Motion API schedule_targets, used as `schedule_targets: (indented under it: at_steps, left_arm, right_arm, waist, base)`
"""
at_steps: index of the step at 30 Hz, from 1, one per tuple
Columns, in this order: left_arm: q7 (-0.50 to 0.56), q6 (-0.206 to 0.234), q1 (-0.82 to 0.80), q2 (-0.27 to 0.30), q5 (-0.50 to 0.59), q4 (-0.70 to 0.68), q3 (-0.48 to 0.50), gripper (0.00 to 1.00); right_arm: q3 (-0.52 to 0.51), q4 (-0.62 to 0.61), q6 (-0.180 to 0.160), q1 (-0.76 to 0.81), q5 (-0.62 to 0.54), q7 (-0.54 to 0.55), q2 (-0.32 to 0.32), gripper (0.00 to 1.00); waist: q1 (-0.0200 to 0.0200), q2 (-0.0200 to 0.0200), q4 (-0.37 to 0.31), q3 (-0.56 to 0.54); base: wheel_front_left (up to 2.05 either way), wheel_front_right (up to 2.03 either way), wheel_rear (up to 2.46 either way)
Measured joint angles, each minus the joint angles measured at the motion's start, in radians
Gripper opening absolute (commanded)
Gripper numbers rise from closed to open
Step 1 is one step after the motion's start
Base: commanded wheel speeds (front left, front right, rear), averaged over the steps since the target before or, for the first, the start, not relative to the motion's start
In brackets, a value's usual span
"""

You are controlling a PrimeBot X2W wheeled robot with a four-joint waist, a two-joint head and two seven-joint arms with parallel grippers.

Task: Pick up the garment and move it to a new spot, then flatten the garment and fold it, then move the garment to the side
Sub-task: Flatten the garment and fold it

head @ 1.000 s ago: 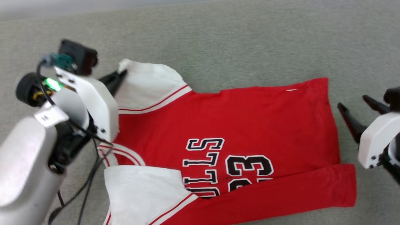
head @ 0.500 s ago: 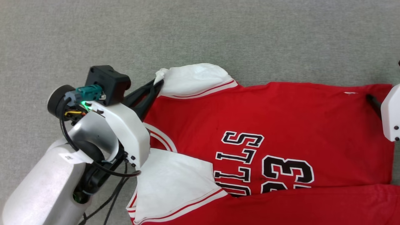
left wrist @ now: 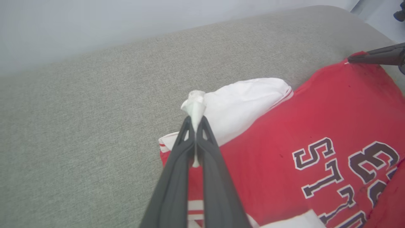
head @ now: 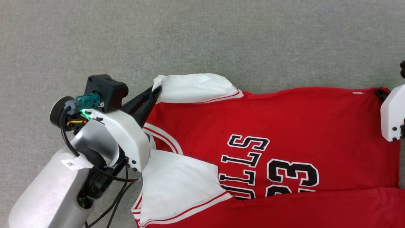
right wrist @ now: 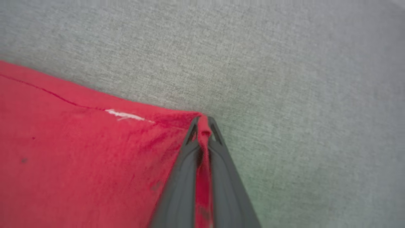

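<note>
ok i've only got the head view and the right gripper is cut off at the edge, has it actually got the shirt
Observer: Yes. In the right wrist view the right gripper is shut on a red corner of the garment, with cloth bunched between its fingers.
Operator: and what exactly is the left one pinching
Observer: The left wrist view shows the left gripper shut on the tip of the white sleeve, with a small tuft poking out past the fingertips.
Operator: what's beyond the shirt on the far side
Observer: In the left wrist view the grey surface ends at a rounded edge, with a pale wall behind it.
</note>
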Motion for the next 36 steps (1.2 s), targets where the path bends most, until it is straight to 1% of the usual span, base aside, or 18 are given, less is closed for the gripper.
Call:
schedule_targets:
  at_steps: [4, 8, 16, 18, 21, 24, 28, 31, 36]
  left_arm:
    - [-0.036, 0.009, 0.027, -0.008, -0.01, 0.021, 0.012, 0.0]
    - [-0.053, 0.018, 0.067, -0.005, -0.019, 0.033, 0.019, 0.0]
    - [-0.08, 0.053, 0.168, -0.002, -0.048, 0.027, 0.034, 0.0]
    - [-0.087, 0.063, 0.205, -0.002, -0.058, 0.02, 0.036, 0.0]
    - [-0.099, 0.082, 0.265, 0.005, -0.063, 0.007, 0.039, 0.0]
    - [-0.113, 0.097, 0.329, 0.004, -0.074, -0.004, 0.036, 0.0]
    - [-0.124, 0.121, 0.408, 0.003, -0.074, -0.002, 0.025, 0.0]
    - [-0.125, 0.122, 0.452, -0.003, -0.08, 0.011, 0.001, 0.0]
    - [-0.122, 0.122, 0.484, -0.006, -0.082, 0.048, -0.024, 0.0]
  right_arm:
    - [-0.02, 0.021, 0.0, 0.001, 0.007, -0.081, 0.013, 0.0]
    - [-0.048, 0.023, 0.0, 0.028, 0.042, -0.14, 0.038, 0.0]
    - [-0.124, -0.026, 0.0, 0.168, 0.123, -0.222, 0.077, 0.0]
    - [-0.131, -0.053, 0.0, 0.22, 0.124, -0.236, 0.082, 0.0]
    - [-0.146, -0.099, 0.0, 0.298, 0.142, -0.246, 0.105, 0.0]
    - [-0.159, -0.147, 0.0, 0.375, 0.156, -0.246, 0.11, 0.0]
    - [-0.14, -0.215, -0.001, 0.47, 0.136, -0.243, 0.087, 0.0]
    - [-0.139, -0.241, -0.001, 0.521, 0.145, -0.227, 0.083, 0.0]
    - [-0.114, -0.249, -0.001, 0.551, 0.159, -0.203, 0.049, 0.0]
  waist:
    - [0.0, 0.0, -0.012, -0.034]
    - [0.0, 0.0, -0.024, -0.078]
    - [-0.0001, 0.0, -0.04, -0.168]
    - [0.0, 0.0, -0.042, -0.19]
    - [-0.0001, 0.0, -0.043, -0.222]
    - [-0.0001, 0.0, -0.043, -0.247]
    - [-0.0001, 0.0, -0.036, -0.26]
    - [-0.0002, 0.0, -0.033, -0.26]
    - [-0.0001, 0.0001, -0.026, -0.258]
  base:
    - [0.0, 0.0, 0.0]
    - [0.0, 0.0, 0.0]
    - [0.0, 0.0, 0.0]
    - [0.0, 0.0, 0.0]
    - [0.0, 0.0, 0.0]
    - [0.0, 0.0, 0.0]
    - [0.0, 0.0, 0.0]
    - [0.0, 0.0, 0.0]
    - [0.0, 0.0, 0.0]
